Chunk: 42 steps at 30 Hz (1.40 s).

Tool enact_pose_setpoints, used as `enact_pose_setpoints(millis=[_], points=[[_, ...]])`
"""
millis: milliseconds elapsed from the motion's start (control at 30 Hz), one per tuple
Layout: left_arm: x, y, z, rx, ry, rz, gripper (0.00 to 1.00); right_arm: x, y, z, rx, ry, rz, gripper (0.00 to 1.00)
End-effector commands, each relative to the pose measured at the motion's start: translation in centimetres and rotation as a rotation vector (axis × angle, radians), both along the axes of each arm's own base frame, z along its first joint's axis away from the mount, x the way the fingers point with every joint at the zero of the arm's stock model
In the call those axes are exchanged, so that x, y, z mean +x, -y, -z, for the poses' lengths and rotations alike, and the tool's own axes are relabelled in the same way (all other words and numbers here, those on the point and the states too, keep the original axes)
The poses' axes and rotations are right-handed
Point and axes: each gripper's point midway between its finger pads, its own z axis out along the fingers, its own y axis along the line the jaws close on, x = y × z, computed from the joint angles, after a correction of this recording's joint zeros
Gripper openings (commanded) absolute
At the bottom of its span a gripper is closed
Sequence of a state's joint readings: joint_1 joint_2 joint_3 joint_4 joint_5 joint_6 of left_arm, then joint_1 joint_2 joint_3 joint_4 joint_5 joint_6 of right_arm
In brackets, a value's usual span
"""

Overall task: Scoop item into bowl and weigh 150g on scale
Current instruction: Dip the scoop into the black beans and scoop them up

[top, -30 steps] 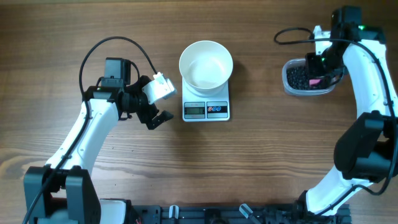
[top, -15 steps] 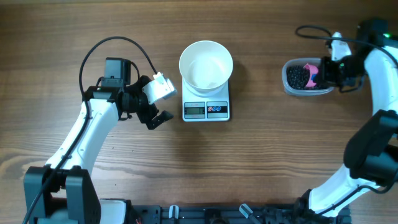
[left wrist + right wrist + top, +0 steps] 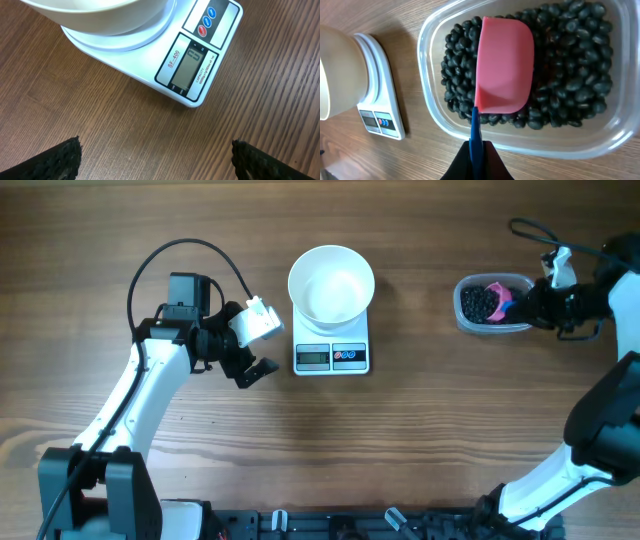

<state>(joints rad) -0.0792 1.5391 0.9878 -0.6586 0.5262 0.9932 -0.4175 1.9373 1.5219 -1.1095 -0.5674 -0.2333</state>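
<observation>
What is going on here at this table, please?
The right gripper is shut on the blue handle of a pink scoop. The scoop is digging into the black beads in the clear tub. The white bowl stands empty on the scale. The left gripper is open near the scale and holds nothing.

Bright even light, soft shadows, sharp.

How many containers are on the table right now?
2. The white bowl sits on the scale at center and looks empty. The clear tub at far right holds black beads and the pink scoop. None appears hidden.
</observation>
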Motion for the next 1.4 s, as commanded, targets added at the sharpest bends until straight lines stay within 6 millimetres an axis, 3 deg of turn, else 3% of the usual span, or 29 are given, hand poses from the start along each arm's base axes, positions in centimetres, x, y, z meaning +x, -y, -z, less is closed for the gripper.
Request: enact_pose_setpoints(millis=[0, 233, 367, 733, 1100, 1367], points=[[-0.3, 0.2, 0.4, -0.018, -0.014, 0.011, 1.00, -0.8, -3.1, 1.8, 0.056, -0.063, -0.047, 0.04], [-0.3, 0.2, 0.4, -0.018, -0.014, 0.011, 1.00, -0.7, -3.2, 1.5, 0.091, -0.055, -0.030, 0.04], [-0.3, 0.2, 0.4, -0.018, -0.014, 0.011, 1.00, -1.2, -1.2, 1.3, 0.109, -0.051, 0.020, 0.04], [-0.3, 0.2, 0.4, -0.018, -0.014, 0.011, 1.00, -1.9, 3.4, -1.7, 0.300, 0.125, 0.129, 0.04], [-0.3, 0.2, 0.4, -0.018, -0.014, 0.011, 1.00, -1.1, 2.6, -3.8, 0.420, 0.220, 0.126, 0.04], [-0.3, 0.2, 0.4, -0.018, -0.014, 0.011, 1.00, -1.7, 0.2, -5.8, 0.525, 0.217, 0.097, 0.04]])
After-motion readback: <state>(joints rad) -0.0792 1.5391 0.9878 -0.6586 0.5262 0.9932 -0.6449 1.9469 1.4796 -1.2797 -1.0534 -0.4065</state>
